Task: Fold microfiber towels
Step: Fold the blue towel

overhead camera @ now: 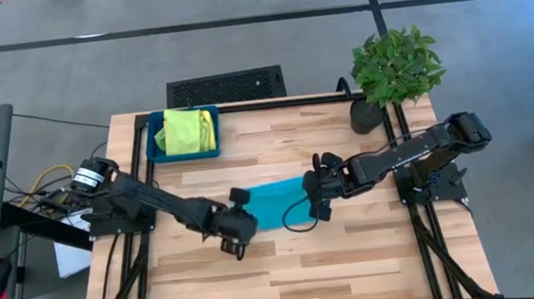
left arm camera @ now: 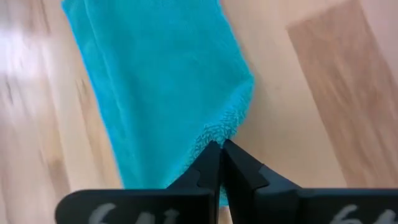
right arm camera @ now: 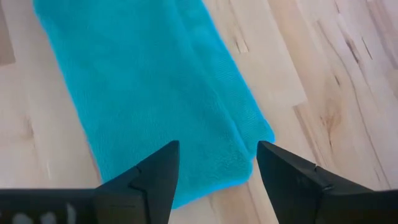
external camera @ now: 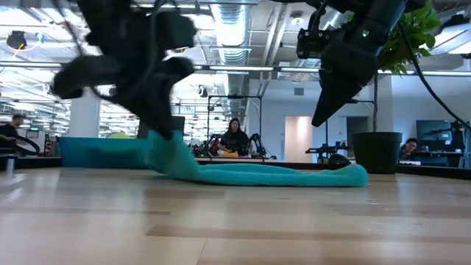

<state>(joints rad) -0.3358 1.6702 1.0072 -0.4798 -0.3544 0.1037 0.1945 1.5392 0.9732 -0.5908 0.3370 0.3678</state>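
The teal microfiber towel point(overhead camera: 274, 204), soft and folded into a long strip, lies on the pale wooden table point(overhead camera: 357, 268) near its middle, between the two grippers. The left gripper point(left arm camera: 219, 163) has its dark fingers pressed together on one end corner of this towel, pinching the fuzzy edge, and in the low view that end rises off the wood toward the fingers while the rest lies flat. The right gripper point(right arm camera: 216, 169) hangs over the towel's opposite end with its fingers spread wide, one on each side of the corner, and in the low view its tips stand clear above the cloth. Beyond the towel, toward the table's far edge, a dark-teal rectangular tray point(overhead camera: 156, 152) holds lime green and yellow microfiber towels point(overhead camera: 190, 130), loosely heaped. A potted green plant point(overhead camera: 392, 69) stands at the far corner on the right arm's side. In the low view, people sit in the room behind the table.
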